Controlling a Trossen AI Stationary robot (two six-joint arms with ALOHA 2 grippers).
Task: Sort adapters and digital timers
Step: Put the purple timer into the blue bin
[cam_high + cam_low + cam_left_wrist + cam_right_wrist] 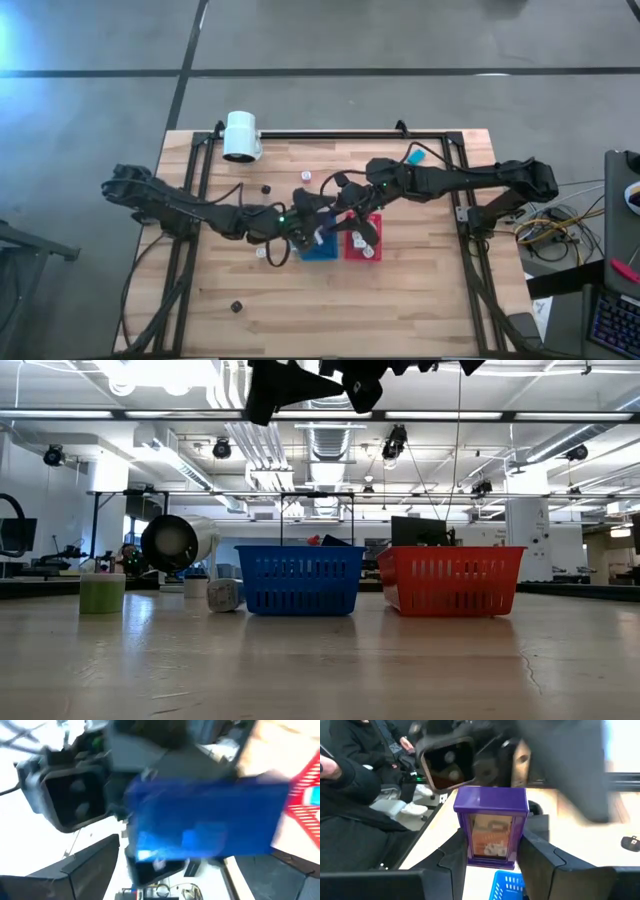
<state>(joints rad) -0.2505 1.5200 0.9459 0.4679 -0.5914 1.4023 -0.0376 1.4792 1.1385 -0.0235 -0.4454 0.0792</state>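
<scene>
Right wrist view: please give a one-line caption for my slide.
Right gripper shut on a purple timer, held above the blue basket.

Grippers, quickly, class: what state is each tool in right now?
Left tool: open, holding nothing, above the blue plastic basket.
Right tool: shut on the purple rectangular timer.

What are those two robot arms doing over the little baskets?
They are sorting small gadgets into two baskets in the middle of the table. The right claw is shut on a purple timer with a pale screen, holding it up above the blue basket. The left claw hangs open over that same basket. The red basket beside it has some pieces inside. A few small adapters still lie loose on the wooden table.
</scene>
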